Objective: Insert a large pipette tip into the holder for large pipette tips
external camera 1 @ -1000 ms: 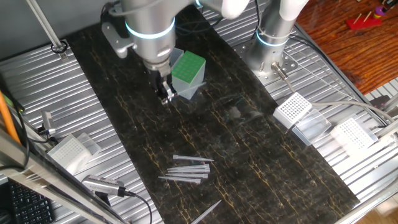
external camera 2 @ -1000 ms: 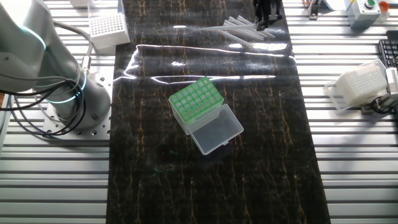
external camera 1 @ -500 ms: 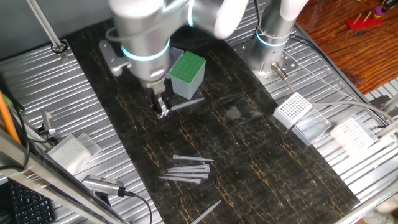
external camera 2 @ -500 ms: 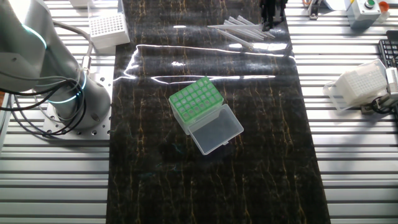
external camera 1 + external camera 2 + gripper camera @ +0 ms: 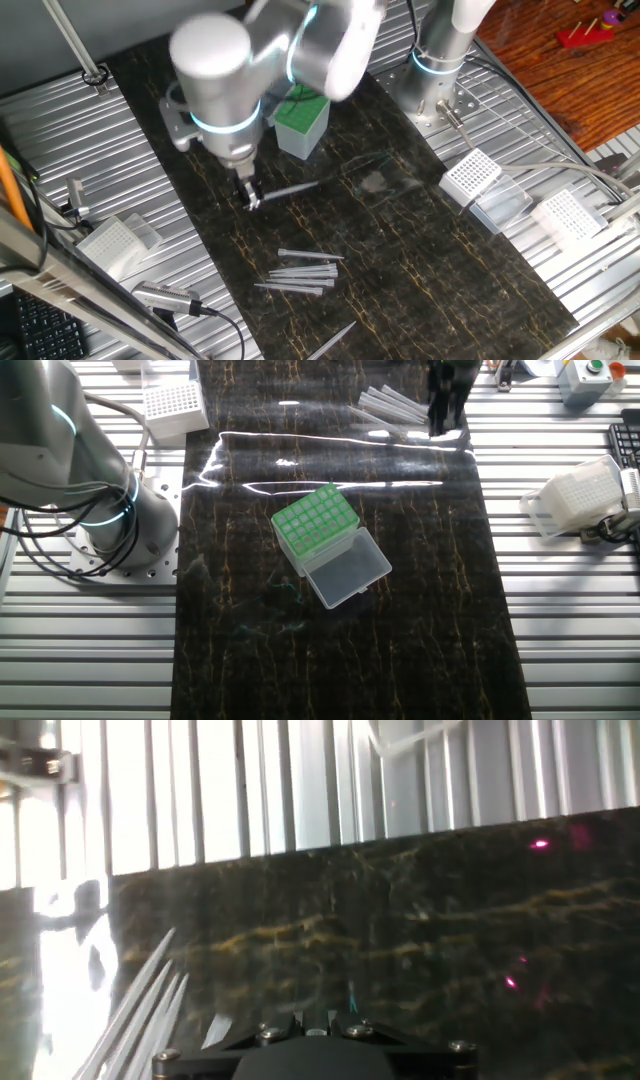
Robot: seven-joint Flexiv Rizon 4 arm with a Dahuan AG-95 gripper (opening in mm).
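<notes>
End effector (image 5: 251,197) grips a large pipette tip (image 5: 290,188) — beside green-topped holder (image 5: 302,120).

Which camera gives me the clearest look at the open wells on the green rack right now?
The other fixed view: it looks down on the holder for large pipette tips, showing its green grid and open lid unobstructed. In one fixed view the holder is partly behind the arm. The hand view shows only loose tips on the mat.

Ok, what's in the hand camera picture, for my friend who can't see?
Several long, pale pipette tips lie fanned at lower left on a dark, gold-veined mat. A ribbed metal table runs behind it, glaring bright at left.
</notes>
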